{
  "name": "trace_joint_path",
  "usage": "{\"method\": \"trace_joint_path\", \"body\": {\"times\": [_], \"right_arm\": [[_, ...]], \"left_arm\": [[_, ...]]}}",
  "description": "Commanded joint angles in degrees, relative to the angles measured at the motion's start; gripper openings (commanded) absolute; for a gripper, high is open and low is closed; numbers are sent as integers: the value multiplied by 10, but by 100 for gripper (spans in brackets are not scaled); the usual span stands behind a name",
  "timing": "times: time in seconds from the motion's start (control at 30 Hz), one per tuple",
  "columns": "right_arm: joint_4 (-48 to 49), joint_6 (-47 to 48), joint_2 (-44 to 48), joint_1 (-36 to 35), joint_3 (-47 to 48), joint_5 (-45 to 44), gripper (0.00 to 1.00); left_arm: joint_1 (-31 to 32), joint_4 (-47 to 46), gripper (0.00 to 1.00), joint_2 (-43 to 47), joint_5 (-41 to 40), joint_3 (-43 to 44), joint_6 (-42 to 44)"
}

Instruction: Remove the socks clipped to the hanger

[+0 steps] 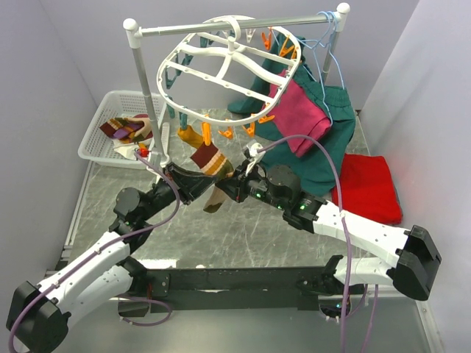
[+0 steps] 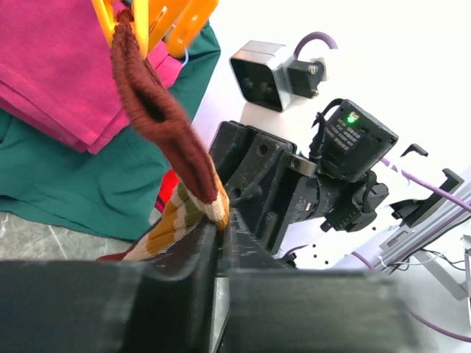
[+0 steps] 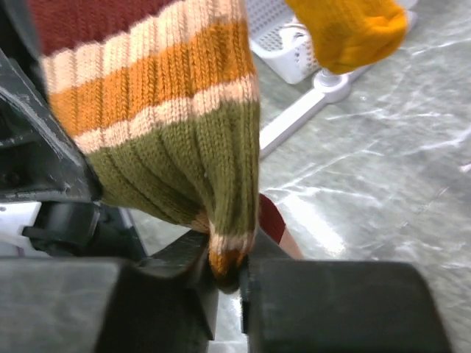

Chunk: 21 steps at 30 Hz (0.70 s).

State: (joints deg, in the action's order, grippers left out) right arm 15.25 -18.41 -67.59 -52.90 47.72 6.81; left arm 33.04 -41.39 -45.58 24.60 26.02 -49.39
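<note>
A white oval hanger with orange and teal clips hangs from the pole rack. One striped sock in maroon, cream, orange and olive dangles from an orange clip. My left gripper is shut on that sock's middle, fingers pressed together. From the other side my right gripper is shut on a fold of the same sock, with fabric pinched between the jaws. A mustard sock hangs clipped just left of it.
A white basket at the left holds loose striped socks. Beside it stands the rack's upright pole. A magenta garment and dark green clothes hang at the right, above a red cloth on the table.
</note>
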Motion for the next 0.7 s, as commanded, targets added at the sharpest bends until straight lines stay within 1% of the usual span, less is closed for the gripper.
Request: {"method": "trace_joint_path", "body": {"times": [0.0,0.03,0.07,0.1,0.13,0.2,0.23,0.33,0.4,0.5,0.53,0.6,0.63,0.67], "right_arm": [[41,-7,3,-9,5,4,10],[33,-7,6,-10,4,5,7],[30,-7,9,-10,4,7,7],[26,-5,13,-11,2,8,6],[21,-3,17,-11,1,8,6],[14,1,20,-11,-1,15,6],[8,3,24,-10,-1,18,5],[1,6,28,-10,0,29,4],[0,6,31,-11,-1,42,4],[-4,5,33,-11,2,49,4],[-4,4,34,-10,2,52,4],[-7,6,40,-10,0,53,3],[-8,5,41,-11,1,52,3],[-10,6,43,-11,-1,51,3]], "left_arm": [[2,57,29,19,-11,46,11],[1,80,39,23,-31,65,30],[2,129,57,28,-46,75,40],[1,147,61,37,-60,85,51],[1,165,68,43,-80,104,74],[1,198,74,55,-103,123,95],[2,204,79,59,-119,139,111],[2,209,84,57,-158,165,139],[2,226,83,35,-168,186,150],[2,249,77,-8,-170,232,163],[2,268,73,-19,-172,252,159],[2,279,69,-48,-172,269,151],[1,283,64,-56,-173,280,145],[2,285,63,-62,-172,285,141]]}}
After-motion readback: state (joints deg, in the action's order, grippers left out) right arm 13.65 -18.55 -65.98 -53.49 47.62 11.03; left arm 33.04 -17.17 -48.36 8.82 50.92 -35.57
